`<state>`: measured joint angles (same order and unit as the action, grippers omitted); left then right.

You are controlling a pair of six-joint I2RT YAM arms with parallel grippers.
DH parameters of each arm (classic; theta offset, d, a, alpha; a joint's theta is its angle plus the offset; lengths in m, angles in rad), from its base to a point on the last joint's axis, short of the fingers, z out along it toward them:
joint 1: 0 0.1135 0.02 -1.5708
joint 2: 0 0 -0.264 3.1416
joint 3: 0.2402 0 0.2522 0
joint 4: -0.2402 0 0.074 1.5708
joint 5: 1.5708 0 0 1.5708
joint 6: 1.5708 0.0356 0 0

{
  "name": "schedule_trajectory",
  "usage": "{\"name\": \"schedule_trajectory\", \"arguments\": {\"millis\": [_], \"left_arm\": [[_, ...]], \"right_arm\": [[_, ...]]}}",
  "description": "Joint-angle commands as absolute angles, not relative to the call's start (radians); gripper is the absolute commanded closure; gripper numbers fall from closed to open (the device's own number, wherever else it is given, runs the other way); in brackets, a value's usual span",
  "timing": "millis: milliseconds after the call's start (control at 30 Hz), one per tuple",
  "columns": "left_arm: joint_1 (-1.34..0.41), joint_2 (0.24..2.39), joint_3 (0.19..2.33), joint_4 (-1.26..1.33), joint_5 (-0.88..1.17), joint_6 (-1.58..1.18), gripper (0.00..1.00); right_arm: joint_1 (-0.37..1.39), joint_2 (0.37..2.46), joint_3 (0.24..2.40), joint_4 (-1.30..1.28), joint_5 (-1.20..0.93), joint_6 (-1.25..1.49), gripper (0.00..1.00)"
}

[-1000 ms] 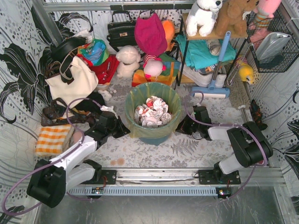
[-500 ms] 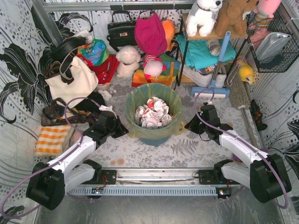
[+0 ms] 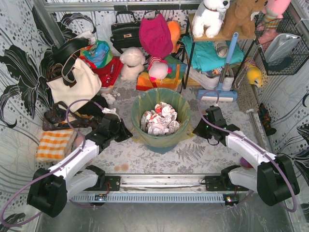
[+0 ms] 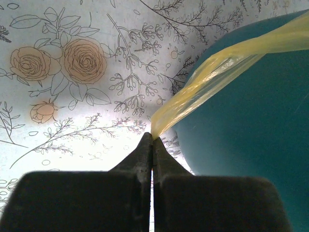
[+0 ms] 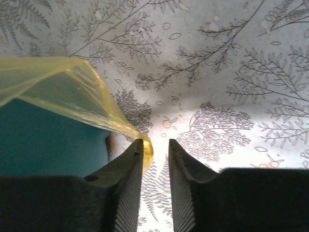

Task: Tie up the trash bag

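Note:
The trash bag [image 3: 139,109] lines the round teal bin [image 3: 162,143], with crumpled white-and-red paper [image 3: 159,117] inside. My left gripper [image 3: 126,134] sits at the bin's left side. In the left wrist view it [image 4: 152,137] is shut on a stretched yellow strip of the bag [image 4: 217,67], next to the bin wall [image 4: 251,145]. My right gripper [image 3: 197,130] sits at the bin's right side. In the right wrist view it [image 5: 155,141] is open a little. The bag's edge [image 5: 63,87] drapes over the tip of one finger [image 5: 130,164], not pinched.
A cream tote bag [image 3: 77,82], a black handbag [image 3: 124,31], plush toys and a shelf crowd the back. An orange checked cloth [image 3: 54,144] lies left. A blue mop [image 3: 223,72] leans at the back right. A floral cloth [image 3: 154,157] covers the table.
The right arm swung out with its gripper at the bin's right side. The bag's right edge, close to the bin before, is now stretched outward to the right gripper. The left gripper holds still.

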<state>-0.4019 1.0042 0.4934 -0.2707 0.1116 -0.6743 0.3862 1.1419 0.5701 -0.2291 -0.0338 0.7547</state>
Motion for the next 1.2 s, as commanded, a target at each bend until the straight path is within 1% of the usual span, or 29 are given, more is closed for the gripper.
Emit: {"name": "schedule_trajectory", "arguments": {"millis": [0, 133, 200, 400, 667, 767, 833, 900, 967, 1000, 1033, 1067, 1167], "left_arm": [[-0.394, 1.011, 0.516, -0.263, 0.100, -0.656, 1.00], [-0.394, 1.011, 0.513, -0.261, 0.102, -0.656, 1.00], [-0.393, 1.011, 0.513, -0.262, 0.104, -0.658, 1.00], [-0.394, 1.011, 0.512, -0.261, 0.106, -0.660, 1.00], [-0.394, 1.006, 0.501, -0.254, 0.107, -0.667, 1.00], [-0.393, 1.003, 0.496, -0.252, 0.107, -0.670, 1.00], [-0.393, 0.999, 0.492, -0.251, 0.108, -0.672, 1.00], [-0.393, 0.994, 0.491, -0.252, 0.107, -0.674, 1.00], [-0.394, 0.991, 0.492, -0.255, 0.106, -0.675, 1.00], [-0.394, 0.989, 0.492, -0.258, 0.106, -0.675, 1.00], [-0.394, 0.986, 0.495, -0.261, 0.104, -0.675, 1.00], [-0.393, 0.980, 0.496, -0.267, 0.100, -0.676, 1.00], [-0.394, 0.952, 0.503, -0.298, 0.078, -0.672, 1.00]], "right_arm": [[0.382, 1.143, 0.560, -0.159, -0.102, 0.744, 0.68], [0.382, 1.166, 0.531, -0.064, -0.177, 0.757, 0.55], [0.382, 1.189, 0.523, -0.025, -0.214, 0.761, 0.51], [0.382, 1.269, 0.504, 0.039, -0.246, 0.777, 0.51], [0.382, 1.374, 0.438, 0.224, -0.338, 0.830, 0.53], [0.382, 1.407, 0.421, 0.277, -0.356, 0.854, 0.57], [0.382, 1.417, 0.410, 0.310, -0.362, 0.870, 0.62], [0.382, 1.419, 0.402, 0.326, -0.362, 0.882, 0.69], [0.381, 1.411, 0.399, 0.326, -0.356, 0.884, 0.81], [0.382, 1.403, 0.397, 0.321, -0.351, 0.883, 0.87], [0.382, 1.392, 0.394, 0.316, -0.345, 0.880, 0.97], [0.382, 1.376, 0.394, 0.307, -0.336, 0.878, 1.00], [0.381, 1.308, 0.396, 0.247, -0.302, 0.871, 1.00]]}}
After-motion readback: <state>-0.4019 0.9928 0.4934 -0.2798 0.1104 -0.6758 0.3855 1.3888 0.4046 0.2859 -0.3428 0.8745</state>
